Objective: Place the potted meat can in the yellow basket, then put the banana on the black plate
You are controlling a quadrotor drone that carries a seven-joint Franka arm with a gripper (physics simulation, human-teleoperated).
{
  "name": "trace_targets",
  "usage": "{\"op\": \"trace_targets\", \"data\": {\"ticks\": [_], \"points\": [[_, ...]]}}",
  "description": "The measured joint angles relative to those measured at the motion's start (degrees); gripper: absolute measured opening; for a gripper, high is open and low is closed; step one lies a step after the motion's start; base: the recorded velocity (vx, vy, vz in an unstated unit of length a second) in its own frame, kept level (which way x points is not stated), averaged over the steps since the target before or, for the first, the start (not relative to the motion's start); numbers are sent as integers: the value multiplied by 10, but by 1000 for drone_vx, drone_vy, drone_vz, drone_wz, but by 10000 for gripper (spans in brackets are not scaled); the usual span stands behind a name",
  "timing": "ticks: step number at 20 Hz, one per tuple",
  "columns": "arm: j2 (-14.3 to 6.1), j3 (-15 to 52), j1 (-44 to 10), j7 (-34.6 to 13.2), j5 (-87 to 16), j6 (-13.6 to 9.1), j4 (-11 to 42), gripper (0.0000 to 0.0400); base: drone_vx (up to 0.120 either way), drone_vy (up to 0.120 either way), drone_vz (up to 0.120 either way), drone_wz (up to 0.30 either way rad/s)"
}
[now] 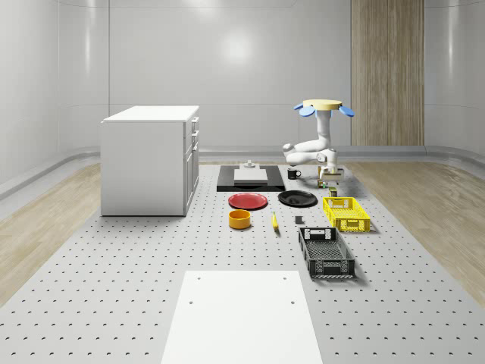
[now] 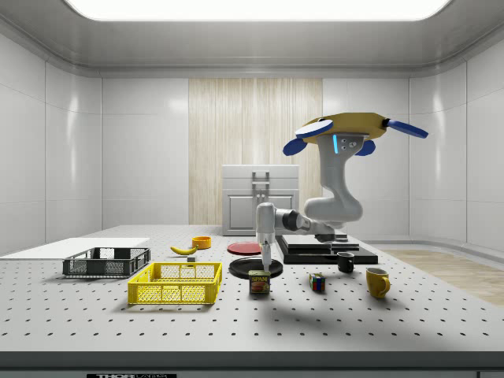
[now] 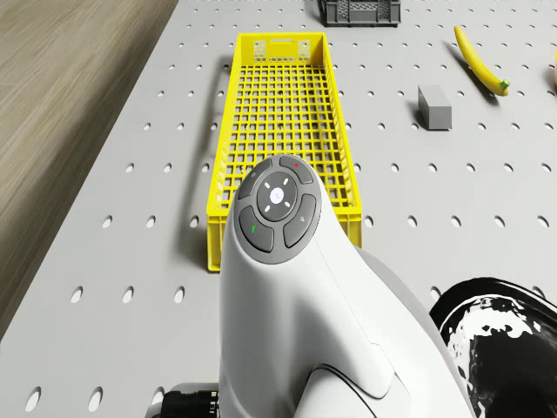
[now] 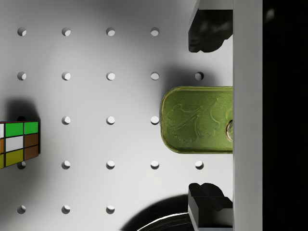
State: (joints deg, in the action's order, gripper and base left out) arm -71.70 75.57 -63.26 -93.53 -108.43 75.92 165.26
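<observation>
The drone [image 2: 346, 130] hovers above the perforated table [image 2: 441, 323], behind the black plate and the mugs as the side view shows it, its arm [image 2: 331, 213] reaching out and down toward the yellow basket's end of the work area. The yellow basket [image 2: 176, 283] stands open-topped just beside the target, at the side view's left; the black plate [image 2: 256, 268] lies right behind the can, and the banana [image 2: 183, 250] rests further back near the orange bowl [image 2: 201, 242], untouched. The gripper [image 2: 268, 264] hangs directly over the potted meat can [image 2: 259, 282], which still stands on the table. In the wrist view the fingers [image 4: 209, 30] are spread wide, one on each side of the can's green lid [image 4: 197, 119], holding nothing. To grasp well, I judge the gripper should descend straight down, keeping the can centred between the pads, and close across its narrow sides. The Rubik's cube [image 4: 18, 143] sits well apart, so it poses little risk; the plate's rim is the nearer hazard.
</observation>
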Motion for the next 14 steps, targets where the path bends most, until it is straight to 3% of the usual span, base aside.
{"op": "trace_targets", "data": {"ticks": [4, 9, 14], "points": [[-10, 2, -3, -3, 5, 9, -1, 400, 70, 0, 0, 0], [-21, 5, -6, -6, 10, 19, -1, 400, 0, 0, -120, 0], [-32, 8, -9, -8, 15, 30, -2, 400, 32, 0, 0, 0]]}}
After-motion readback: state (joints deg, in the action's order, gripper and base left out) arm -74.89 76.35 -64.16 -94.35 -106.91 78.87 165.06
